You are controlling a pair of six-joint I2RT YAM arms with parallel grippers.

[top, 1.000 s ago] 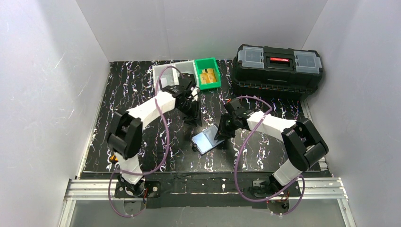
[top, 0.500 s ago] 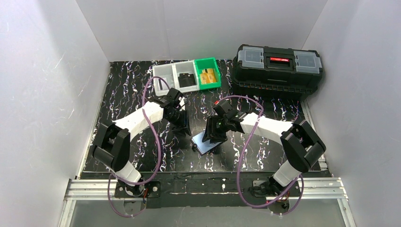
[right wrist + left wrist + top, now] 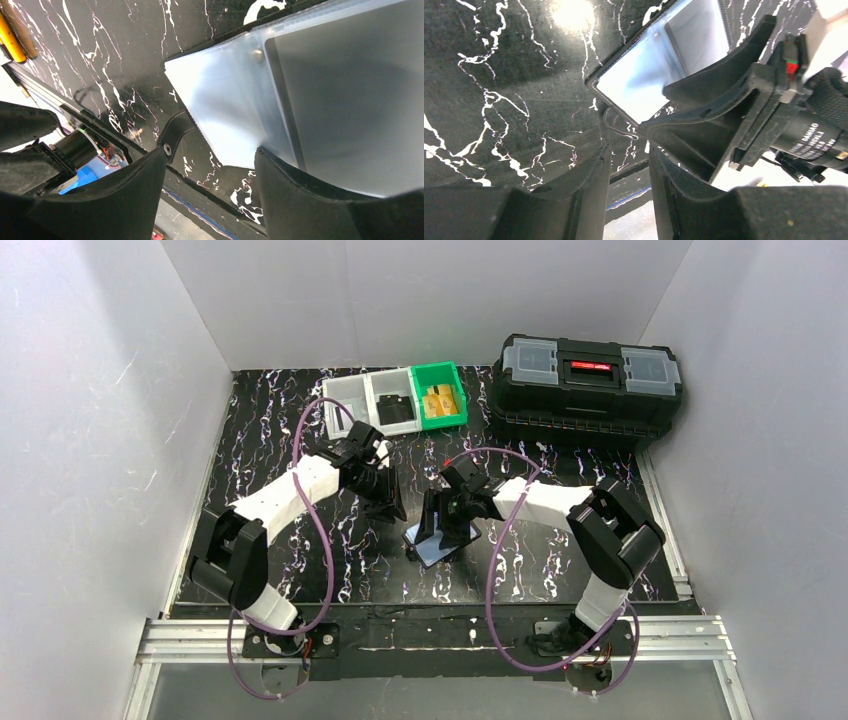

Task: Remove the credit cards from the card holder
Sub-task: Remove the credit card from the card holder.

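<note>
Right gripper (image 3: 440,530) hangs with its fingers spread wide over the card holder (image 3: 440,552), one finger above the clear pocket and the other above the bare desk (image 3: 270,440); whether either touches, I cannot tell. Left gripper (image 3: 393,510) hovers just beside the holder's left side with only a narrow gap between its fingers and nothing in that gap.

At the back of the desk stand two grey bins (image 3: 345,405) and a green bin (image 3: 436,424). The green one holds gold-orange cards (image 3: 438,400) and the middle grey one holds a black card (image 3: 397,412). A big black toolbox (image 3: 585,390) sits at the far right, well apart from both arms. From above, the right gripper covers the far part of the holder.

The holder lies open and flat near the middle of the desk, its shiny pale blue-grey pockets facing up. A darker rectangle (image 3: 350,90) shows through one pocket, and a small black strap with a snap (image 3: 170,142) sticks out from the edge. It sits askew to the desk edges, one corner pointing toward the near side; its long axis is hidden under the gripper
</note>
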